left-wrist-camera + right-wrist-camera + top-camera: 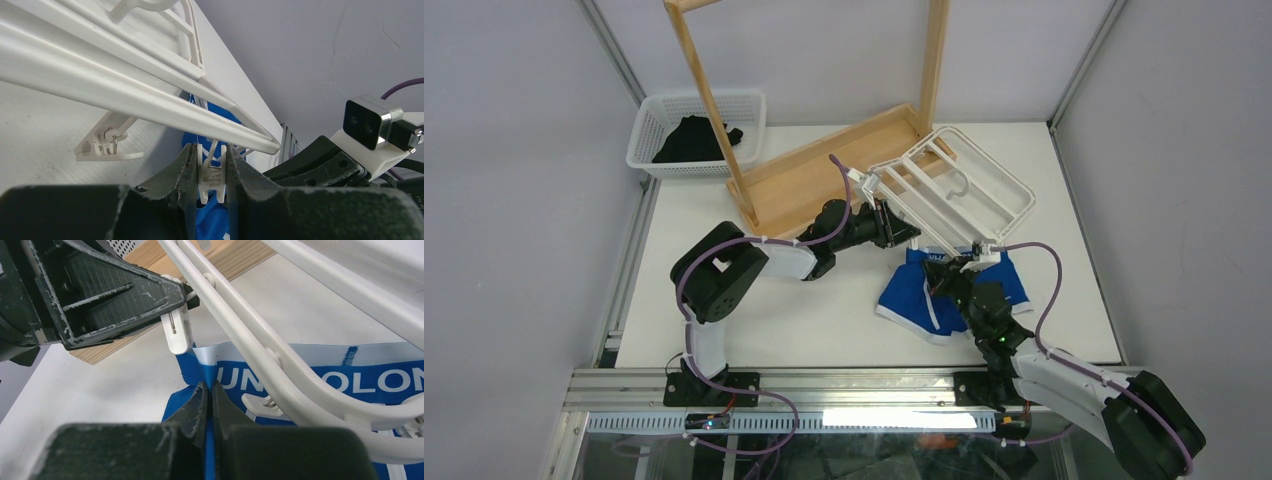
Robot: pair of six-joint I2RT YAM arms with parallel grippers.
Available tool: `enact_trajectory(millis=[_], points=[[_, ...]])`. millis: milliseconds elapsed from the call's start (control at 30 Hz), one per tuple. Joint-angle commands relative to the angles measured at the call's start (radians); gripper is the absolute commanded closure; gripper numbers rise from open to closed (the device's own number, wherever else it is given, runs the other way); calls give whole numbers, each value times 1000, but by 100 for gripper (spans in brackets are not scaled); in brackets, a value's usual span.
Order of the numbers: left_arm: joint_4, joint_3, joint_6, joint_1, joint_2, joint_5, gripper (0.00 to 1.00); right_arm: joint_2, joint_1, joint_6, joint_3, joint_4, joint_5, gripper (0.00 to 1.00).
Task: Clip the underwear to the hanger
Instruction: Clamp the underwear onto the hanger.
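Observation:
The blue underwear's lettered waistband is held up off the white table, facing the hanger. The white hanger [954, 187] sits tilted over the waistband, one side resting on the wooden rack's base. My left gripper [212, 172] is shut on one of the hanger's small clips [179, 332], squeezing it from both sides. That clip hangs just above the waistband's left corner. My right gripper [210, 388] is shut on a pinched-up fold of the waistband right under that clip. Blue cloth [215, 220] shows beneath the held clip.
The tall wooden rack [824, 172] stands at the back with its base under the hanger's far side. A white basket [652, 118] holding a black garment [696, 137] sits back left. A clip [107, 145] on the hanger dangles over the table; another clip [262, 405] lies on the waistband.

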Motion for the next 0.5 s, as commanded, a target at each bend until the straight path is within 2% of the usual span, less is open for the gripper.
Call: enact_trajectory(millis=[0, 467], points=[[108, -2, -15, 9, -45, 44, 100, -40, -7, 10, -27, 27, -6, 100], [142, -6, -9, 13, -51, 53, 100, -83, -15, -23, -57, 30, -99, 100]])
